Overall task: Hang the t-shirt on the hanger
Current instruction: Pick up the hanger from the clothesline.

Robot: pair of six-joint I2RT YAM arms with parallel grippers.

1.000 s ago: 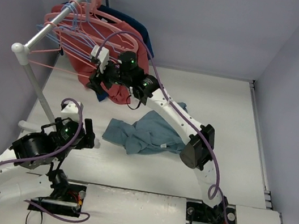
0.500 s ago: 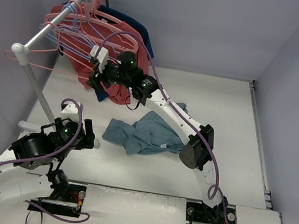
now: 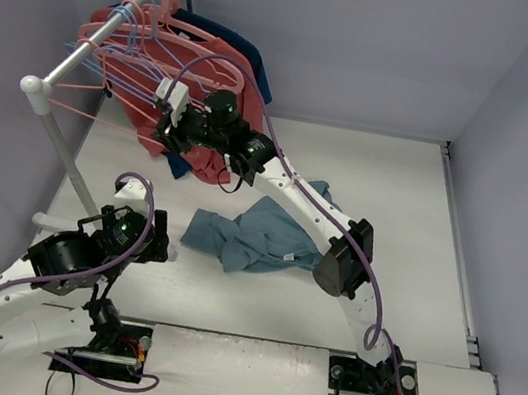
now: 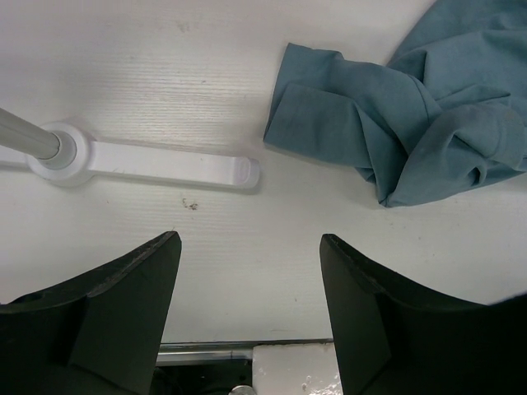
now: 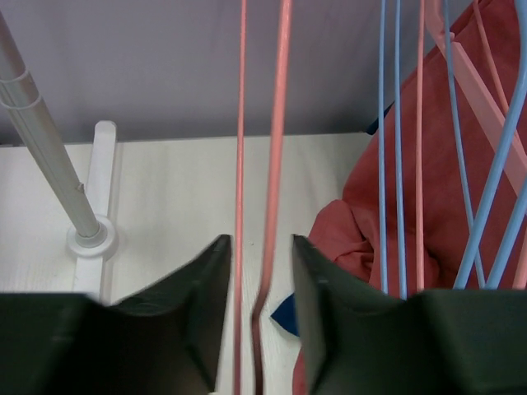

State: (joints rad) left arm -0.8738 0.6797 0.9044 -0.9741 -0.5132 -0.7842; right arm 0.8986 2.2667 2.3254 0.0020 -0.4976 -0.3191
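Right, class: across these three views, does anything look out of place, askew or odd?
Yes. The dusty teal cotton t-shirt lies crumpled in a heap on the white table, not hung like the coral-red shirt on the metal rack. The thin pale pink wire hanger also shows a small kink low in the right wrist view.

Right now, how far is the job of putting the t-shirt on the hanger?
Nothing finished. In hand: the right gripper brackets the wires of the pink hanger at the rack; grip unclear. Remaining: the t-shirt lies crumpled on the table, the left gripper open near it.
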